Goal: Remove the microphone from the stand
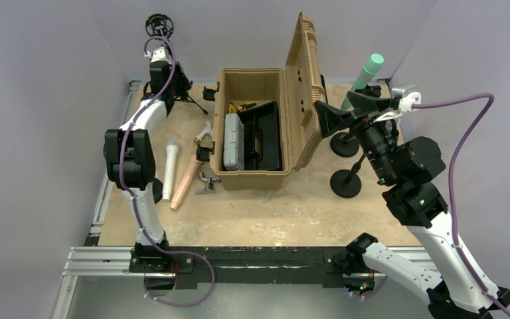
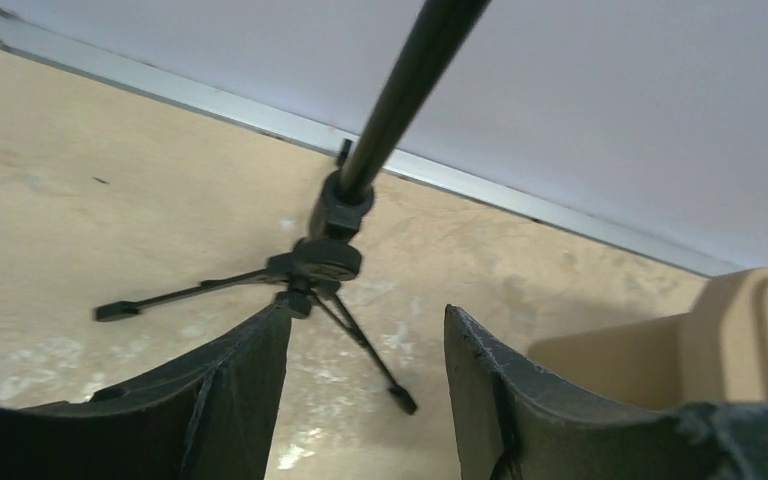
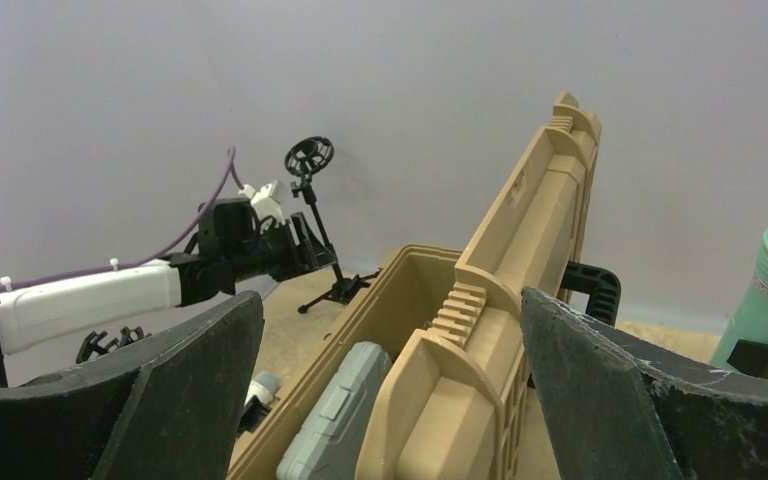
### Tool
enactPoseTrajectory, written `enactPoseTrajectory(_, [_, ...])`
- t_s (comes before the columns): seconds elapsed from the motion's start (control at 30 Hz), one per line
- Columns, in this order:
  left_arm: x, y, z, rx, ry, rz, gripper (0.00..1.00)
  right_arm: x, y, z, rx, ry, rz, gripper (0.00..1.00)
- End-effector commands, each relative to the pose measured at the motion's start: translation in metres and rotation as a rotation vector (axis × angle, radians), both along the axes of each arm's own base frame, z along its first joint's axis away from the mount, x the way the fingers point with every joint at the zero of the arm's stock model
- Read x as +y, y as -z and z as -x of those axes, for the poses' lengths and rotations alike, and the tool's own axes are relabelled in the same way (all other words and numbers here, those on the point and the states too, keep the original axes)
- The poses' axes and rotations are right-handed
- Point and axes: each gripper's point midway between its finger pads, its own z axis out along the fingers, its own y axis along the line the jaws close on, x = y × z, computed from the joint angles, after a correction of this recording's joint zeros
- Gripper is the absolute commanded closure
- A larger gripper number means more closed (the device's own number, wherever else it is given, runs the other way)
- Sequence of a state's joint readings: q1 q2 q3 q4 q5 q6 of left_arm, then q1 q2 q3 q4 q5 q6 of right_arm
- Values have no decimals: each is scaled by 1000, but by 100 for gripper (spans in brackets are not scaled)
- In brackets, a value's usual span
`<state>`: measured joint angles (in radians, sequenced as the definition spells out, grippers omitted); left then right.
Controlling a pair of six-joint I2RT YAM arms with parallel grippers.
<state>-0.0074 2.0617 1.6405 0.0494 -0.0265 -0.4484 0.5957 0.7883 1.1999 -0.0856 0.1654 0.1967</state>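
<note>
Left jaws apart, stand (image 2: 325, 262) just beyond.

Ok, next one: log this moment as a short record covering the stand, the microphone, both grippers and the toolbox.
tripod stand: black, upright at the far left corner of the table
ring mount: on top of the stand, looks empty
white microphone: lying flat on the table, left of the toolbox, clear of the stand
left gripper: open, nothing between its fingers, facing the stand's base
right gripper: open, empty, near the raised lid
toolbox: tan, open, grey case inside
task state: teal microphone still on its stand at the right
</note>
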Motion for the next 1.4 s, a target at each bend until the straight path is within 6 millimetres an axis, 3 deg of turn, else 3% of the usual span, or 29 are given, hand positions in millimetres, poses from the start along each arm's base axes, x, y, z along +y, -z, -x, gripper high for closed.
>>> enactPoseTrajectory(0.0, [20,-51,-2,-96,-49,-191,45,3,-11,-1,-29,-7,-18,1])
enactPoseTrajectory(0.2, [18,-52,-13,-117,-49,-167,48,6,-13,-3,-27,-17,-17,1])
enactPoseTrajectory(0.43, [12,-46,-19,-108,-33,-113,59,5,-13,-3,-21,-12,-17,1])
enactPoseTrajectory(0.7, [14,-36,-16,-64,-66,-84,54,5,-13,-3,-23,-11,-19,1])
enactPoseTrajectory(0.9, [14,-21,-16,-29,-77,-70,61,2,-13,-1,-24,-4,-23,1])
enactPoseTrajectory(1.17, [14,-20,-19,-41,-78,-60,70,1,-13,-1,-24,-1,-21,1])
enactPoseTrajectory(1.37, [17,-20,-21,-43,-94,-65,66,2,-12,-1,-21,-4,-21,1])
